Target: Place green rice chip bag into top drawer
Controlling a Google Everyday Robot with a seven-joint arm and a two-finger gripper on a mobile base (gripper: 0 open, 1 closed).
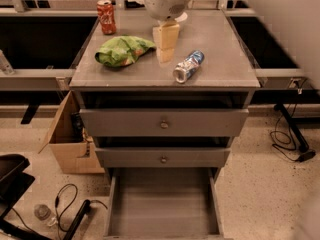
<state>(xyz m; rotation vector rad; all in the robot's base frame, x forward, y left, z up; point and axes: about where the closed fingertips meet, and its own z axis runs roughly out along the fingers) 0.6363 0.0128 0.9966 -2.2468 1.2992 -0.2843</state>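
Lime-green foil marks the green rice chip bag point(124, 50), which lies crumpled on the left half of the cabinet top point(225, 76), in front of the red soda can point(105, 17). The gripper point(165, 55) hangs just to the bag's right, low over the surface; I cannot tell whether it is open or closed, and it does not appear to hold anything. To its right lies a crushed blue-and-silver can point(188, 66), apart from the bag.

The step in hand looks like the pick. It would go best coming onto the bag's raised middle, so loose foil is not all that gets pinched, and keeping clear of the crushed can. The top drawer point(164, 122) seems barely pulled out, while the bottom drawer point(162, 204) stands wide open. The bag must go in the upper one.
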